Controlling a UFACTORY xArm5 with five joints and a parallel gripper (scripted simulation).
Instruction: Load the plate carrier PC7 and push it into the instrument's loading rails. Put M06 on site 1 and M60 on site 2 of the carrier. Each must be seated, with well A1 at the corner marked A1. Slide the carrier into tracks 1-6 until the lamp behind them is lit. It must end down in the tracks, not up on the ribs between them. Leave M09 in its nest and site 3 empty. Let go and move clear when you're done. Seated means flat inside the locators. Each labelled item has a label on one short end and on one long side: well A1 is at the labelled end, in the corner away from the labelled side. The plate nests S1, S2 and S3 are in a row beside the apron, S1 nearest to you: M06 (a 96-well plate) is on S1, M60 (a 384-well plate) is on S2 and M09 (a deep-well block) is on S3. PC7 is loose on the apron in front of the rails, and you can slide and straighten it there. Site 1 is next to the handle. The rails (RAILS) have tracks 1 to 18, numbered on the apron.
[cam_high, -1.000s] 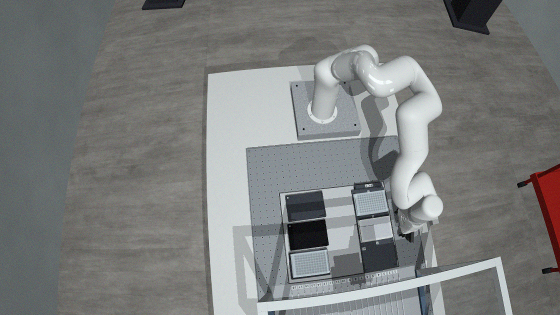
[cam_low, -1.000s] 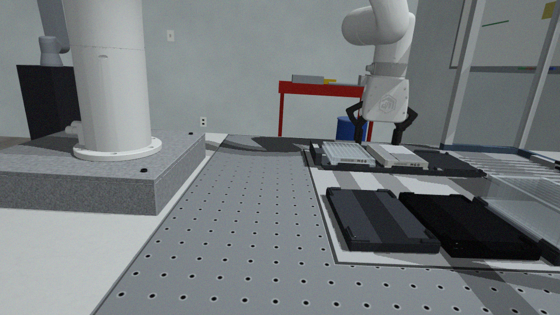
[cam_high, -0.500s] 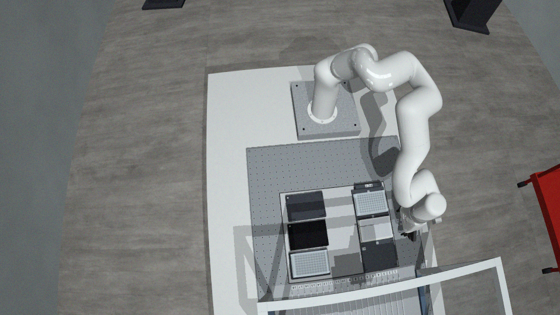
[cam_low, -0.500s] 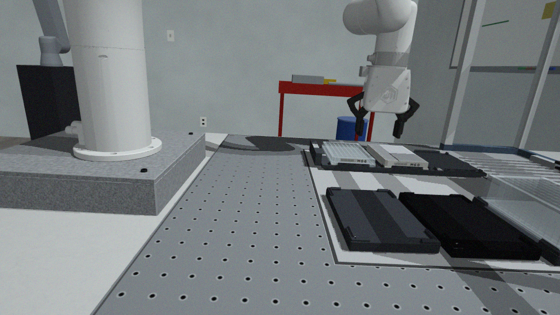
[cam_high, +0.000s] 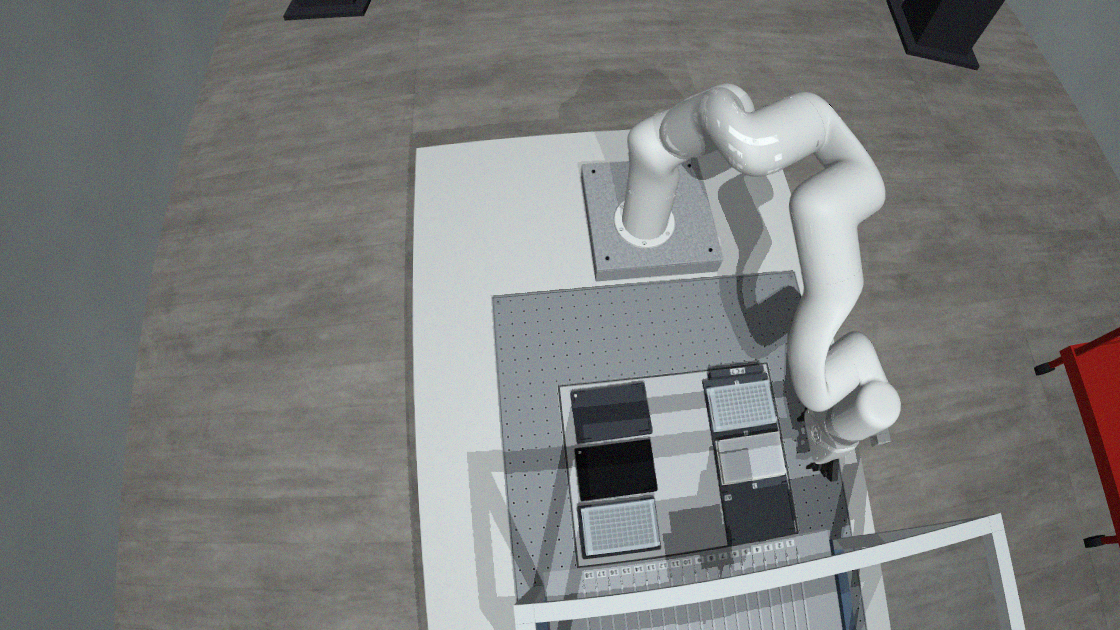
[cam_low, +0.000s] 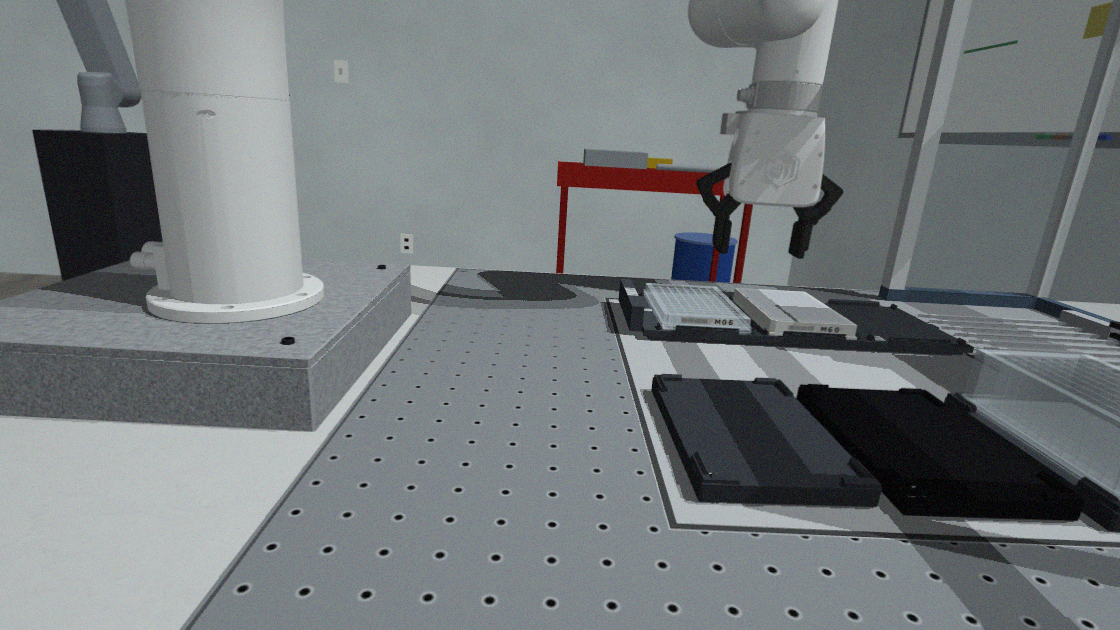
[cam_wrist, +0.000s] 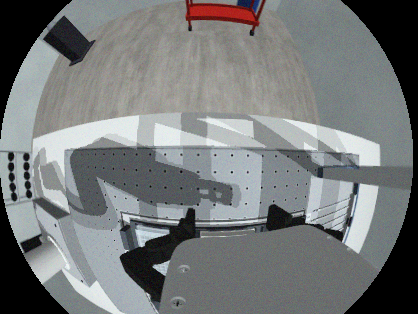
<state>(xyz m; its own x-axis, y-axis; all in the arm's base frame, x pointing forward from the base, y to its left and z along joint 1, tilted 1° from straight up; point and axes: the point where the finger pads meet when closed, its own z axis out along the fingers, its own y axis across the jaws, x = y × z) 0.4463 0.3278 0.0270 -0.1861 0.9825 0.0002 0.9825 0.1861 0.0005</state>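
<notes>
The carrier PC7 (cam_high: 758, 513) (cam_low: 900, 322) lies on the apron in front of the rails, its handle (cam_high: 736, 371) away from them. M06 (cam_high: 740, 405) (cam_low: 695, 308) is on site 1 and M60 (cam_high: 765, 460) (cam_low: 794, 311) on site 2, with their end labels facing the nests. Both look roughly flat; exact seating cannot be told. Site 3 is empty. M09 (cam_high: 620, 526) (cam_low: 1037, 415) is in S3. Nests S1 (cam_high: 610, 411) (cam_low: 751, 430) and S2 (cam_high: 615, 470) (cam_low: 924, 442) are empty. My gripper (cam_high: 812, 443) (cam_low: 759, 254) (cam_wrist: 233, 219) is open and empty, above and beside the carrier's outer long side.
The rails (cam_high: 712, 614) (cam_low: 1010, 319) lie beyond the numbered apron edge. The instrument's pale frame (cam_high: 912, 544) (cam_low: 928, 148) (cam_wrist: 370, 175) stands over them. The arm's granite base (cam_high: 653, 262) (cam_low: 156, 391) is at the other end of the table. The lamp is not discernible.
</notes>
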